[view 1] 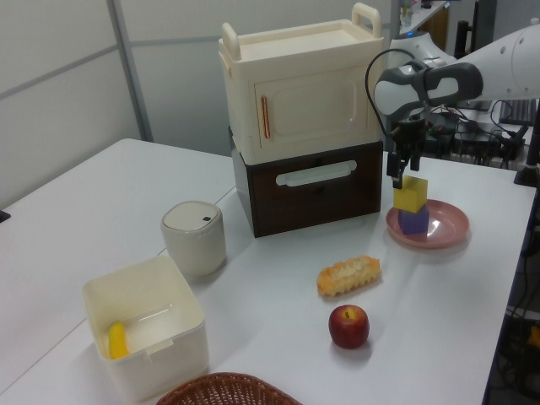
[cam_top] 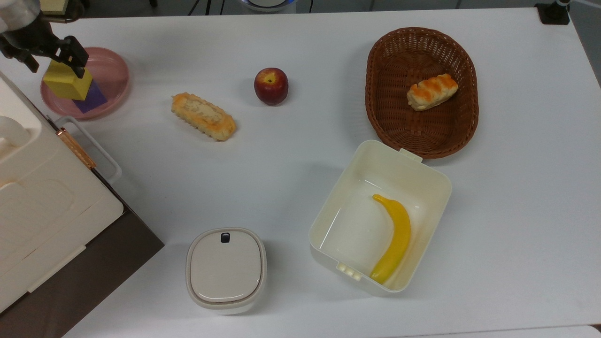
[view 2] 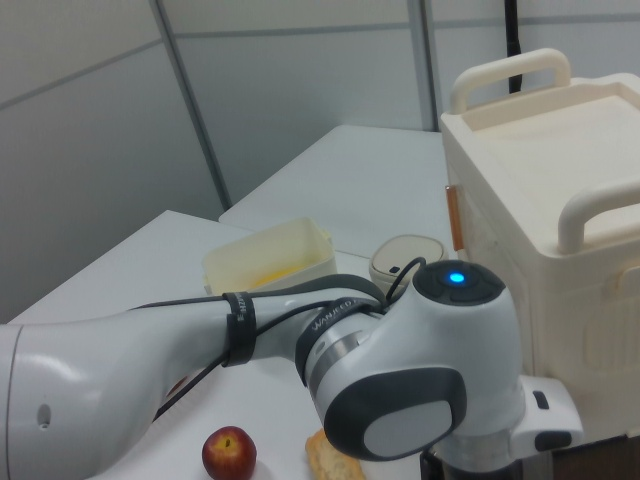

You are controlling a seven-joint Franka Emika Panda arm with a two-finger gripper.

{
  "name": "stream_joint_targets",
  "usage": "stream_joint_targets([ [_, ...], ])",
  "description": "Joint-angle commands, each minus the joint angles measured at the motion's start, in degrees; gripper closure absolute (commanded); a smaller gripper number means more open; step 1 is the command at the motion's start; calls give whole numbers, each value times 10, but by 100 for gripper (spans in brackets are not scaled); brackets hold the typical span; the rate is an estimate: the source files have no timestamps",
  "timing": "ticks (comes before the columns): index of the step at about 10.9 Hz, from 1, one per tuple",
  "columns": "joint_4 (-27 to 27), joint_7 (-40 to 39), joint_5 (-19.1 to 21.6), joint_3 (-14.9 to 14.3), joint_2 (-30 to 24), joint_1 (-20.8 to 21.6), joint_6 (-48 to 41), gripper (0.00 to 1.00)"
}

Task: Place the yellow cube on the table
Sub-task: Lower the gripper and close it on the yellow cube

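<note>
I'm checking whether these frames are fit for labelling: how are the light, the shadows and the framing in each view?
Top view: even overhead light, soft faint shadows on the table, the yellow cube partly covered by the gripper. Left view: soft light, cube and gripper clearly framed. Right view: the arm's body crowds the foreground.

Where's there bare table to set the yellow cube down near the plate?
Bare table lies between the pink plate, the bread and the apple. Toward the cabinet it is crowded. The yellow cube sits on the purple cube under the end effector.
</note>
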Motion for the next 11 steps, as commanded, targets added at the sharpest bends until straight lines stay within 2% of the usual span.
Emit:
stream_joint_targets([
  [1, -33, -14, -10, 0, -7, 0, 12, 0],
  [2, -34, -14, -21, -1, -2, 0, 12, 0],
  [3, -36, -25, -22, 0, -2, 0, 12, 33],
  [4, -39, -37, -22, 0, -4, 0, 12, 50],
  [5, -39, -39, -22, 0, -8, 0, 9, 56],
  [8, -46, -29, -22, 10, -42, 9, -22, 54],
  [11, -46, -6, -22, 47, -61, 9, -54, 53],
])
